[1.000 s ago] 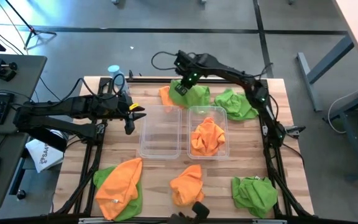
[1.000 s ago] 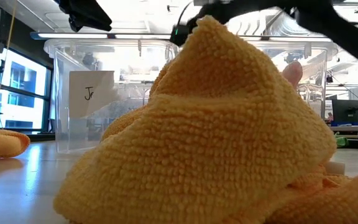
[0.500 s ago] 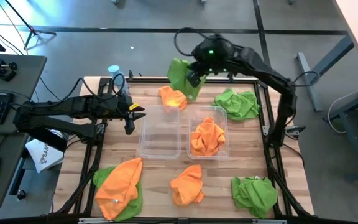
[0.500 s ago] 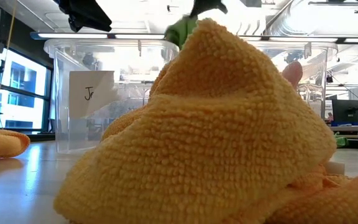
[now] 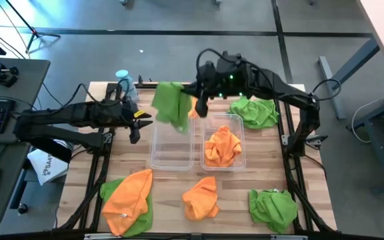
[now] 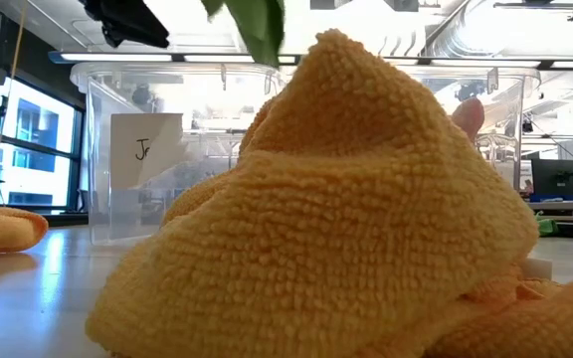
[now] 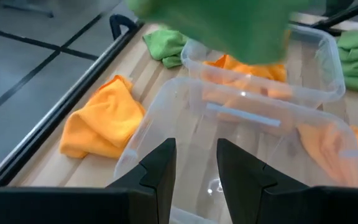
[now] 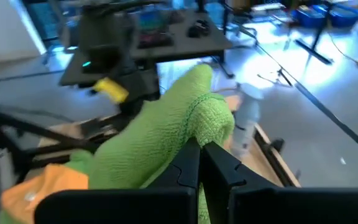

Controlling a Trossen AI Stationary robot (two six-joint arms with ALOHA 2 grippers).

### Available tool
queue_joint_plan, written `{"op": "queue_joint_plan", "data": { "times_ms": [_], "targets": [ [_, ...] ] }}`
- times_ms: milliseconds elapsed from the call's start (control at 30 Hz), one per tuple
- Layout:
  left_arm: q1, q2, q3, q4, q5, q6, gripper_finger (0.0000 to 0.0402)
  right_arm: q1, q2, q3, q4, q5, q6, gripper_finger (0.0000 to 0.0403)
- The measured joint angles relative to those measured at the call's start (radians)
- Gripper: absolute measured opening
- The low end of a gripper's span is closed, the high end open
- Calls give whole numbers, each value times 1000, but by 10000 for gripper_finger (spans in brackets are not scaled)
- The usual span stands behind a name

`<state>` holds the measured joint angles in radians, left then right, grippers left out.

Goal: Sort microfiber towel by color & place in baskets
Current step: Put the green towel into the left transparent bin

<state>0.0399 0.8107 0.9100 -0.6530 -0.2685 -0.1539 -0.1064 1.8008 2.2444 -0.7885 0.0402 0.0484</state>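
Above the empty left basket [image 5: 172, 143] I see my right gripper [image 5: 193, 100] clamped on a green towel [image 5: 170, 105]; my left gripper [image 5: 139, 123] waits beside the basket, fingers parted.

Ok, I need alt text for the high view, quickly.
The right claw, shut, carries a green towel above the empty left basket; the right basket holds an orange towel. The left claw waits open beside the baskets, with more orange and green towels scattered on the table.
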Motion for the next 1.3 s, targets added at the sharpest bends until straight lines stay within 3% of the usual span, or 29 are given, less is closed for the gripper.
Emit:
{"op": "queue_joint_plan", "data": {
  "times_ms": [333,700,1300],
  "targets": [
    [0,-111,0,-4,-13,0,106,77,138,-3,-25,7,-57,0],
    [0,-124,0,-19,-12,0,106,74,207,-3,-238,-51,-4,0],
    [0,-124,0,-33,54,38,106,65,436,-3,-182,-115,-23,0]
  ]
}}
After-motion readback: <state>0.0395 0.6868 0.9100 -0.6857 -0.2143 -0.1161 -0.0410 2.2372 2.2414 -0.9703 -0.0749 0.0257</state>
